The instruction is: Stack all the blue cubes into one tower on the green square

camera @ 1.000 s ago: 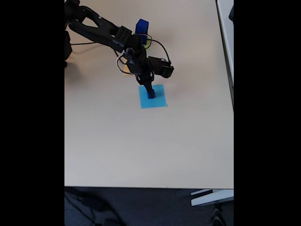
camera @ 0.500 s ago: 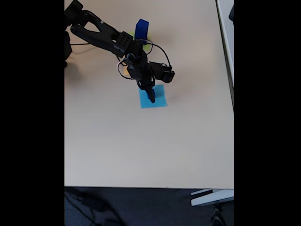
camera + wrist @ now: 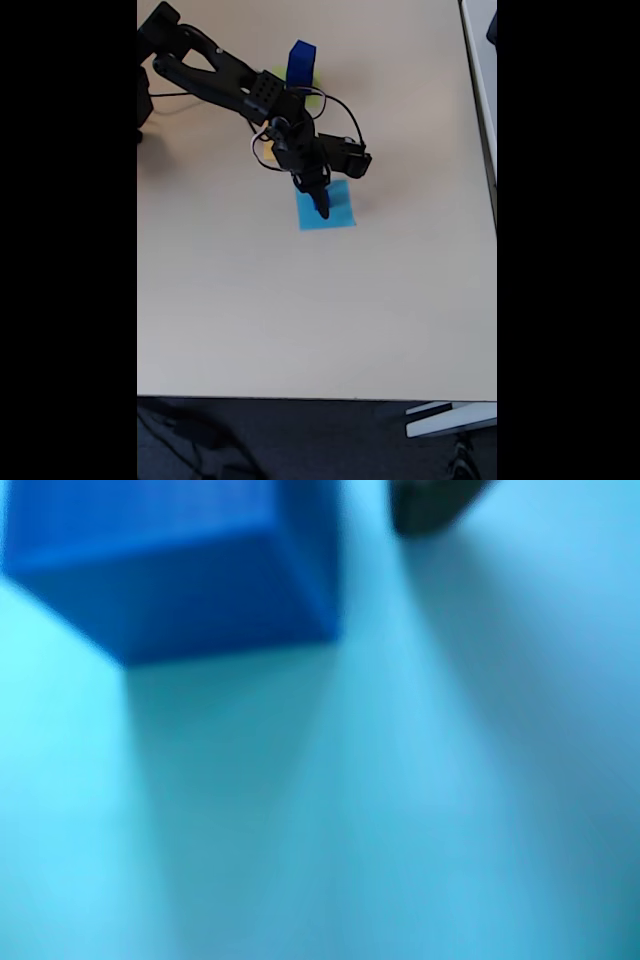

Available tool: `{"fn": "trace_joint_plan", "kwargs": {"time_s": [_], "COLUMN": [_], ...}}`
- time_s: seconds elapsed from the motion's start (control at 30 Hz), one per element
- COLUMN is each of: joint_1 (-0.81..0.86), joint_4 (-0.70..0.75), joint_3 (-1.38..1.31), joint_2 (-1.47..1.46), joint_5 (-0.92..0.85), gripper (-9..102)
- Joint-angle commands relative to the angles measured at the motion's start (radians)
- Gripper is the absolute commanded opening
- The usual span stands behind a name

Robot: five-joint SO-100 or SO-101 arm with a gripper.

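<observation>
— Gripper [image 3: 320, 208] position? Claw state?
— Over the light blue square [image 3: 338, 213], tips pointing down in the fixed view. Cannot tell how far open it is, but it is not holding anything.
— Cubes?
— Wrist view: one blue cube [image 3: 180, 565], blurred, on the light blue paper; a dark fingertip [image 3: 430, 505] stands apart from it. Fixed view: a tower of blue cubes [image 3: 300, 62] stands on the green square [image 3: 316, 84], behind the arm [image 3: 235, 85], on the table [image 3: 300, 310].

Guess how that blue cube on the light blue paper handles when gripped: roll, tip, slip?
The cube shows flat faces and sharp edges, so it likely won't roll. It sits flat on the paper, probably stable against tipping. It looks solid and rigid, likely light; the loose paper may slide if it's pushed.
</observation>
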Motion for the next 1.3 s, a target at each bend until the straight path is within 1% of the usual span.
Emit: {"fn": "trace_joint_plan", "kwargs": {"time_s": [0.0,0.23,0.4,0.63,0.87,1.07,1.27], "joint_1": [-0.005,-0.006,-0.011,-0.015,-0.035,-0.072,-0.120], "joint_4": [-0.015,-0.011,-0.011,-0.012,0.000,0.110,0.202], "joint_3": [-0.054,-0.054,-0.054,-0.052,-0.032,-0.017,-0.060], "joint_2": [0.014,0.021,0.021,0.023,0.087,0.238,0.305], "joint_5": [0.006,-0.002,0.000,-0.005,-0.012,0.014,0.058], "gripper": [25,18,16,6,5,5,5]}}
